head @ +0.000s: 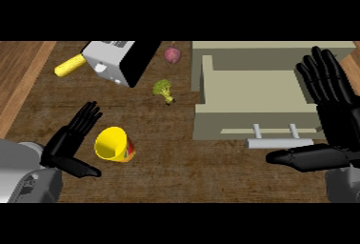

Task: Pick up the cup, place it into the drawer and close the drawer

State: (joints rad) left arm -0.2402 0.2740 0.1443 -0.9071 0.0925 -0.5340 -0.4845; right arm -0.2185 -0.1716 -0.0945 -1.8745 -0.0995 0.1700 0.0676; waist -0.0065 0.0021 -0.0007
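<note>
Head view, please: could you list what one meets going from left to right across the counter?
Left hand → yellow cup → broccoli → open drawer → right hand. I left out the corn, toaster and purple vegetable at the back, whose spans overlap the others.

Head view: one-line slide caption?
Open left hand beside upright yellow cup on wooden counter; open right hand by open beige drawer.

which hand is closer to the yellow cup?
Left. The left hand is open right beside the yellow cup, on its left. The right hand is open far across the wooden counter, by the beige open drawer.
</note>
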